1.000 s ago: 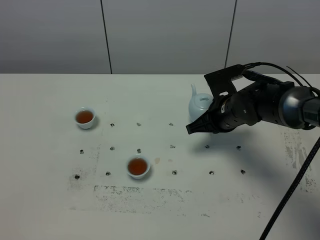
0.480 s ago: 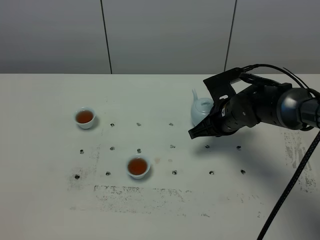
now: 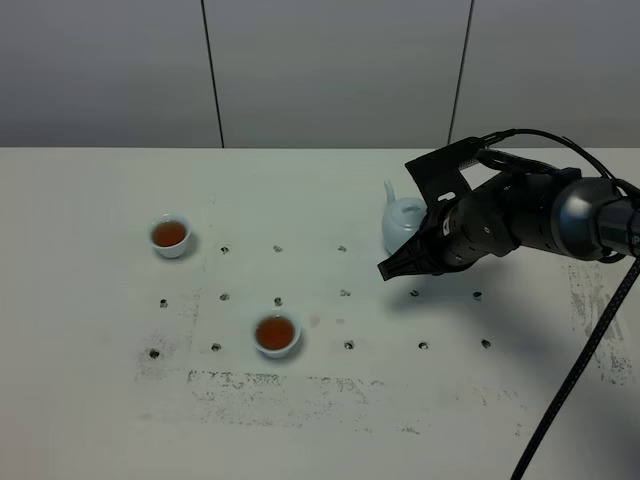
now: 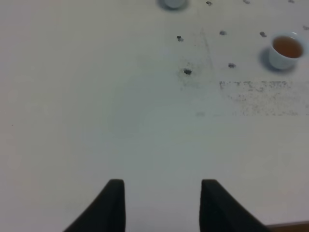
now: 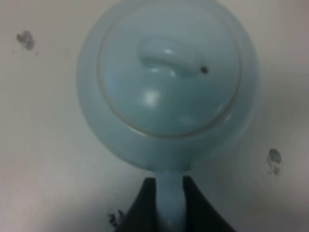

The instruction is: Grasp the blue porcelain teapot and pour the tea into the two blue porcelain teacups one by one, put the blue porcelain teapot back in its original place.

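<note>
The blue porcelain teapot (image 3: pixel 402 217) is upright at the back right of the table, its lower part hidden by my right arm. In the right wrist view I look down on its lid (image 5: pixel 166 82). My right gripper (image 3: pixel 418 250) (image 5: pixel 169 210) is shut on the teapot's straight side handle (image 5: pixel 170 198). I cannot tell whether the pot rests on the table or hangs just above it. The two blue porcelain teacups stand apart, one at the left (image 3: pixel 170 235) and one nearer the front (image 3: pixel 276 334), both holding brown tea. My left gripper (image 4: pixel 164 193) is open and empty over bare table, out of the exterior view.
The white table (image 3: pixel 100 400) has small dark holes and scuffed patches. The left wrist view shows one cup (image 4: pixel 287 48) far off and the other cup's rim (image 4: pixel 172 4) at the frame edge. A black cable (image 3: pixel 585 370) hangs at the right.
My right arm and the teapot have barely moved. The cups have not moved.
</note>
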